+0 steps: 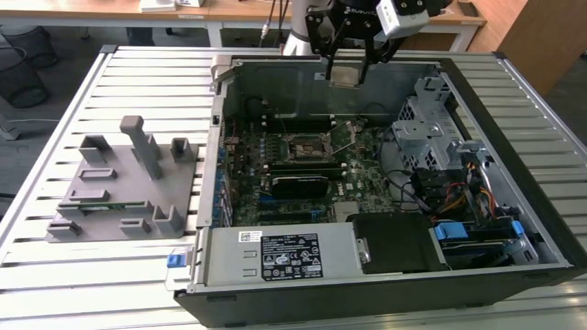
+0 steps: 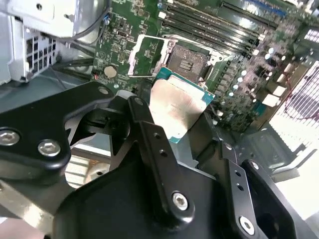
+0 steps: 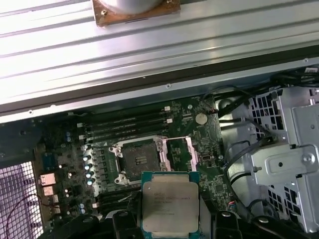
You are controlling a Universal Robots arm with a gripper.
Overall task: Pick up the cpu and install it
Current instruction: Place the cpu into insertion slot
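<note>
One pair of black fingers point(image 2: 145, 127) is closed on the edges of the cpu point(image 3: 170, 204), holding it flat above the open computer case point(image 1: 367, 302), with the motherboard's open socket point(image 1: 307, 146) seemingly lower, toward 7 o'clock in the exterior view.

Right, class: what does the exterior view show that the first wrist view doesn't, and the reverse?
Exterior view: the grey plastic fixture and the labelled silver metal box. First wrist view: a round silver coin battery near the open metal-framed socket. Both: black fingers shut on the small square silver-topped cpu, that socket, and the green motherboard.
</note>
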